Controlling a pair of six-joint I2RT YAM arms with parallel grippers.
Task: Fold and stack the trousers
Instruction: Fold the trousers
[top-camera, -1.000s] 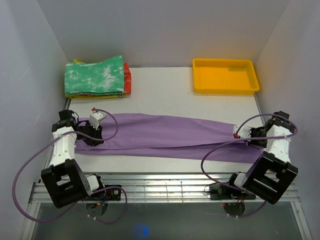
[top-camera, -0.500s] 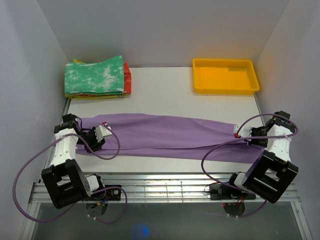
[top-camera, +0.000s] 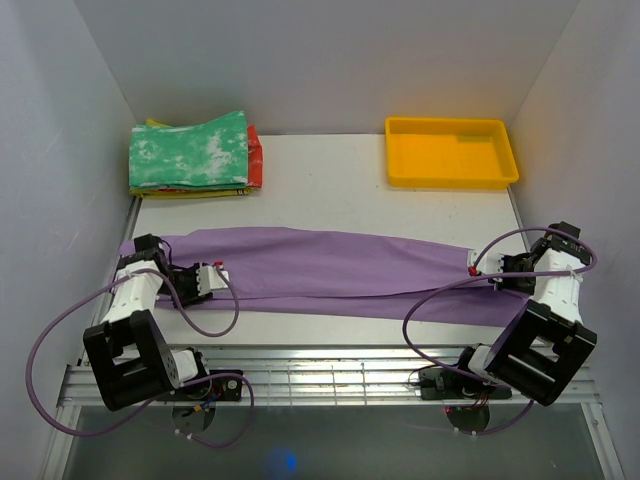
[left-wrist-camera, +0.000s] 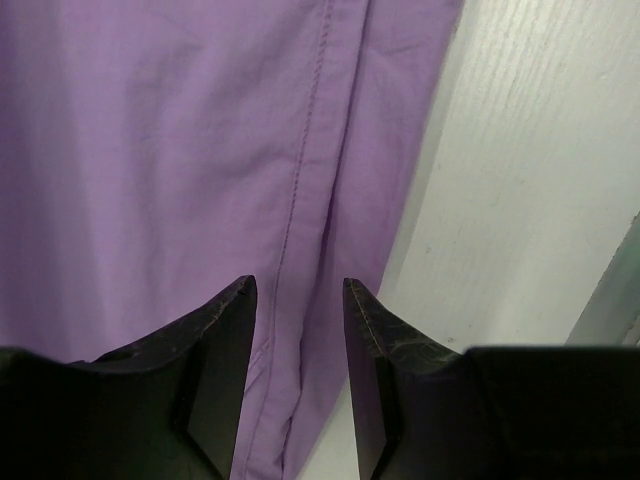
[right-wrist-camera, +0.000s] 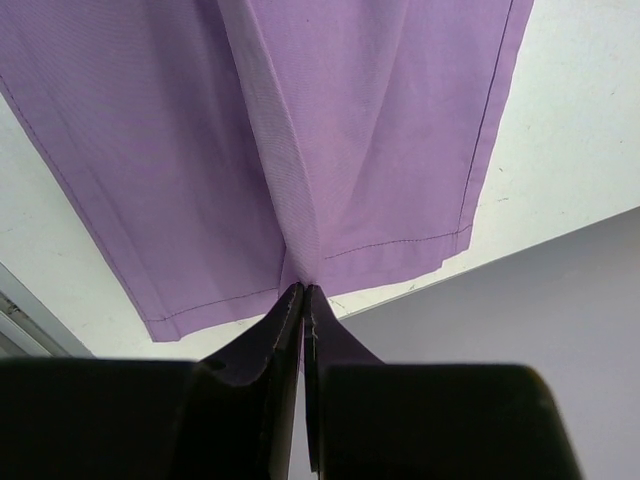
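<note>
The lilac trousers (top-camera: 330, 270) lie stretched in a long band across the white table (top-camera: 330, 190), from the far left to the right arm. My left gripper (top-camera: 208, 279) is low over their left end, near the front edge of the cloth. In the left wrist view it (left-wrist-camera: 298, 295) is open, with a seamed fold of the trousers (left-wrist-camera: 180, 150) lying between the fingers (left-wrist-camera: 225, 335). My right gripper (top-camera: 481, 268) is shut on the trousers' right end. The right wrist view shows it (right-wrist-camera: 303, 292) pinching a ridge of cloth at the stitched leg hems (right-wrist-camera: 350, 130).
A green-and-white folded garment (top-camera: 190, 150) tops a red and yellow stack at the back left. A yellow tray (top-camera: 450, 150) stands at the back right. A metal rack (top-camera: 330, 375) runs along the near edge between the arm bases. Walls close in on both sides.
My left gripper has dropped and moved toward the near edge of the trousers, turning to point right. The cloth's left end now lies spread further left. The right arm has not moved.
</note>
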